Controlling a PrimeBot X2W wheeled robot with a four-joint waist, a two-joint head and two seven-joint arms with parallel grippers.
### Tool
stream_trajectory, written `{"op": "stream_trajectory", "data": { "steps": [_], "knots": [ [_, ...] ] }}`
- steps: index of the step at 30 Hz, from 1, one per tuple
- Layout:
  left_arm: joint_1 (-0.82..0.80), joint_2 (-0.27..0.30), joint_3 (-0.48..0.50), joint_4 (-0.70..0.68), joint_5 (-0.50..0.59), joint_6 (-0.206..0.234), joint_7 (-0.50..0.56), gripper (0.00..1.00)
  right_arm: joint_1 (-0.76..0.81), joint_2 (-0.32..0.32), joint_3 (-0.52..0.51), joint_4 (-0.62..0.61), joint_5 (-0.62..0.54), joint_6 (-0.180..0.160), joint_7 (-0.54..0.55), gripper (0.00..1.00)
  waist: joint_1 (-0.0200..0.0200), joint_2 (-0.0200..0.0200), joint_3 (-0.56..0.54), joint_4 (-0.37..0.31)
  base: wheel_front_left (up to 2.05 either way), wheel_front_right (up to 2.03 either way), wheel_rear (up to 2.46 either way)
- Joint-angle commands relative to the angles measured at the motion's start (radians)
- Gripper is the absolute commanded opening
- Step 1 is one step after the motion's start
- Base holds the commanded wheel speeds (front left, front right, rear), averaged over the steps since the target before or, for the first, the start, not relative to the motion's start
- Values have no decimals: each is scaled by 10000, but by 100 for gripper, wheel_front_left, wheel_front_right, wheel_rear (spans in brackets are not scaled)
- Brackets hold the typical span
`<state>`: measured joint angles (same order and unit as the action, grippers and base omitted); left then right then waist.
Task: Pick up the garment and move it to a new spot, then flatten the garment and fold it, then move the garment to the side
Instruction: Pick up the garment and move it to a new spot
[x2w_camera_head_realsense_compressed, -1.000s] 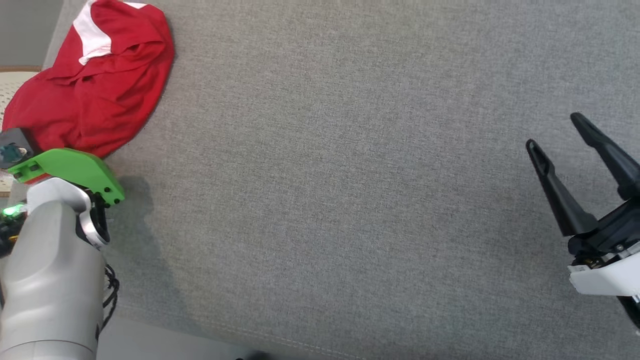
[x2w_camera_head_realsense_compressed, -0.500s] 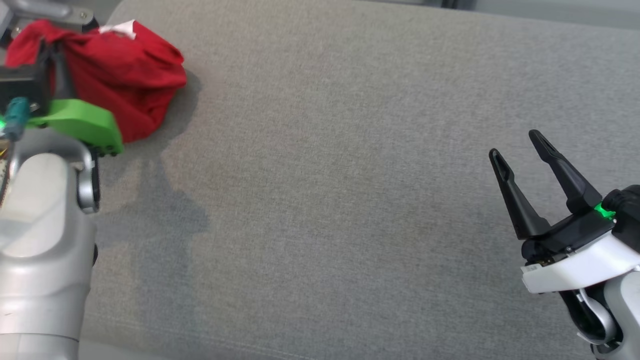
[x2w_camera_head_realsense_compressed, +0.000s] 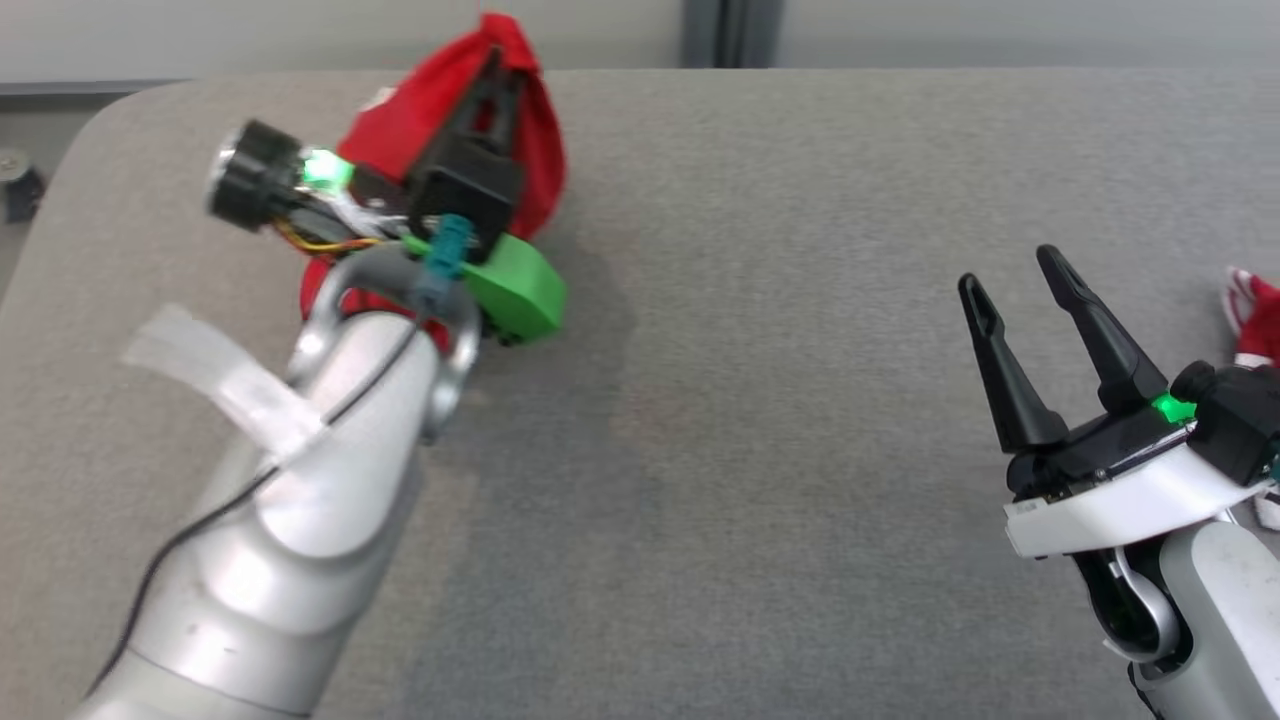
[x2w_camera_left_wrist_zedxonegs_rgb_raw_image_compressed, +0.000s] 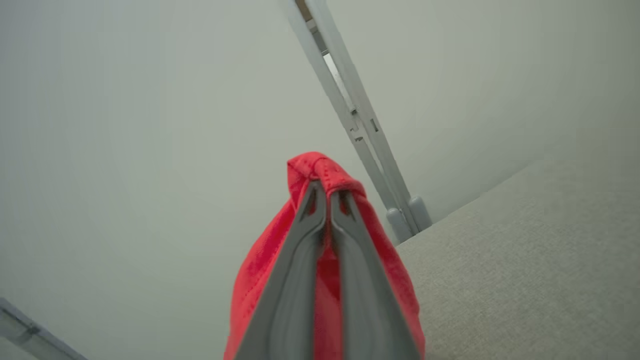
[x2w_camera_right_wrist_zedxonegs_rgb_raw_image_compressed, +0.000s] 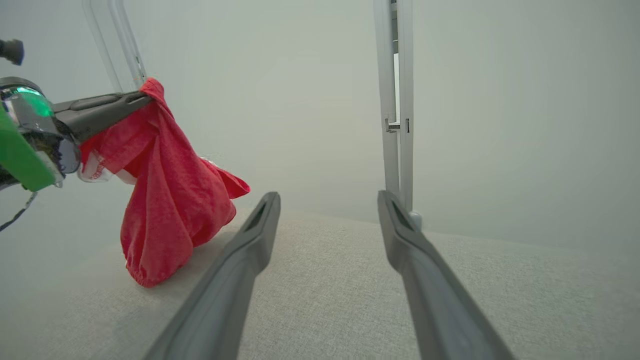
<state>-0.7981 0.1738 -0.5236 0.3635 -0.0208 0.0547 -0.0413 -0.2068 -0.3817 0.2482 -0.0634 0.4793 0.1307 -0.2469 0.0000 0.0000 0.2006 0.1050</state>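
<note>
The garment (x2w_camera_head_realsense_compressed: 545, 150) is a red cloth with a white patch, bunched up and hanging from my left gripper (x2w_camera_head_realsense_compressed: 497, 68), whose fingers are shut on its top fold. In the left wrist view the two fingers (x2w_camera_left_wrist_zedxonegs_rgb_raw_image_compressed: 305, 235) pinch the garment (x2w_camera_left_wrist_zedxonegs_rgb_raw_image_compressed: 260, 280), and a red hem pokes out above my left gripper (x2w_camera_left_wrist_zedxonegs_rgb_raw_image_compressed: 327, 189). From the right wrist view the garment (x2w_camera_right_wrist_zedxonegs_rgb_raw_image_compressed: 165, 210) dangles with its lower end at or just above the grey cushion (x2w_camera_right_wrist_zedxonegs_rgb_raw_image_compressed: 325, 300). My right gripper (x2w_camera_head_realsense_compressed: 1005, 270) stands open and empty low on the right, well away from the garment; it is also open in its own view (x2w_camera_right_wrist_zedxonegs_rgb_raw_image_compressed: 327, 196).
The wide grey fabric cushion (x2w_camera_head_realsense_compressed: 780, 330) spreads between the two arms. A small red and white cloth piece (x2w_camera_head_realsense_compressed: 1250, 318) lies at the right edge beside my right arm. A pale wall and a grey post (x2w_camera_right_wrist_zedxonegs_rgb_raw_image_compressed: 392, 100) stand behind the cushion.
The head camera has tilted up. My left gripper, shut on the garment, has lifted it from where it lay at the far left, so it hangs bunched. The right gripper stays open.
</note>
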Motion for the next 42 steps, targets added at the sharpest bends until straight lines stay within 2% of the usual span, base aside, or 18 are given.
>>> {"op": "stream_trajectory", "data": {
  "steps": [1,7,11,18,21,27,32,38,42],
  "knots": [
    [115,-166,-180,-4,93,-81,47,0,-146,74,-27,68,17,0,-71,100,0,0,-66,-1034,0,0,0],
    [-83,-997,-1568,614,329,-466,-61,0,-393,264,-83,352,169,0,-156,100,0,0,112,-2208,0,0,0],
    [2,-1174,-2813,1220,27,-619,-268,0,-576,440,-114,542,221,0,-193,100,0,0,237,-2865,0,0,0],
    [185,-1201,-5408,1432,-1788,-43,16,0,-827,704,-199,749,344,0,-185,100,0,0,396,-3560,0,0,0],
    [72,-1202,-6174,1415,-2451,391,-38,100,-785,756,-265,777,349,0,-188,100,0,0,403,-3559,0,0,0],
    [-217,-1205,-7025,1377,-3453,1017,-344,100,-593,764,-254,831,253,0,-189,100,0,0,194,-3053,0,0,0],
    [-477,-1206,-7090,1195,-4233,1571,-938,100,-407,724,-233,886,130,0,-190,100,0,0,-151,-2421,0,0,0],
    [-185,-1205,-6016,1604,-5193,2682,-1998,100,-9,651,-193,987,-94,0,-191,100,0,0,-670,-1674,0,0,0],
    [384,-550,-4978,1485,-5172,3186,-2239,100,397,671,-222,1016,-267,0,-191,100,0,0,-969,-1304,0,0,0]
  ]
}}
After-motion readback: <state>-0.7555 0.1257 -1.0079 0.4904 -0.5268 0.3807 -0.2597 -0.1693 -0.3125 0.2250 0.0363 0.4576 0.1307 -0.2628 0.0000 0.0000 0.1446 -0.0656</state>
